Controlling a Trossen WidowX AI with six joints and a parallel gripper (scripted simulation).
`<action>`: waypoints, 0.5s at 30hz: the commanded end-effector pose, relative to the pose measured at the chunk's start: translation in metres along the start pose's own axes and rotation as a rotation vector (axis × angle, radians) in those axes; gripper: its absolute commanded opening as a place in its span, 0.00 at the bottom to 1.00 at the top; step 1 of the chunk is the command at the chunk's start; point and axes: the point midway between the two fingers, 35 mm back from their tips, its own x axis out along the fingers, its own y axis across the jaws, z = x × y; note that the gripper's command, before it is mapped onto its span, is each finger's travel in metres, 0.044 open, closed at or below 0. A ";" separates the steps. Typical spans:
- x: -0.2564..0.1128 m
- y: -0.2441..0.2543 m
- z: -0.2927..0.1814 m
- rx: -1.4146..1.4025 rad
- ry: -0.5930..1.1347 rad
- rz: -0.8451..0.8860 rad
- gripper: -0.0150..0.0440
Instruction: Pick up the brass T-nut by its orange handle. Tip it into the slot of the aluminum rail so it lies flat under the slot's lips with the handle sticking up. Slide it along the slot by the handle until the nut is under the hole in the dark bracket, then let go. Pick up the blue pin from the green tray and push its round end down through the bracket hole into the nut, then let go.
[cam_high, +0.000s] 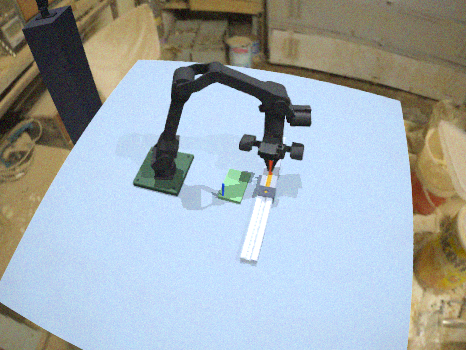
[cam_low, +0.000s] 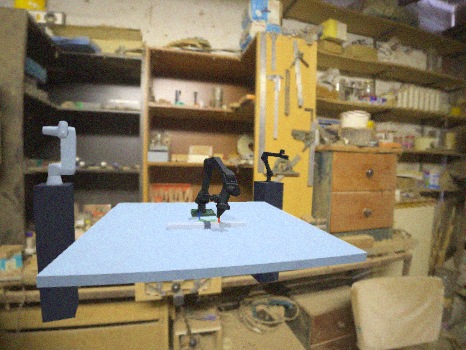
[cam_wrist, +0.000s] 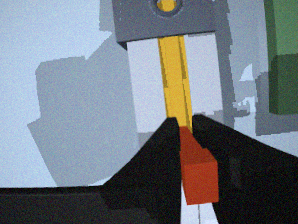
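Pale blue tabletop fills a cluttered workshop; the pincer pinches the orange handle.

a black arm on a dark green base plate, an orange-red handle, a golden-yellow nut, a slate-grey bracket, a blue pin, a lighter green tray and a whitish rail striped lengthwise colour a plain pale blue tabletop.
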 end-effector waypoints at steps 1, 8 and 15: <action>0.001 -0.001 0.002 -0.007 -0.004 -0.001 0.00; 0.002 -0.001 0.005 -0.007 -0.004 -0.001 0.00; 0.003 -0.001 0.007 -0.007 -0.004 -0.001 0.00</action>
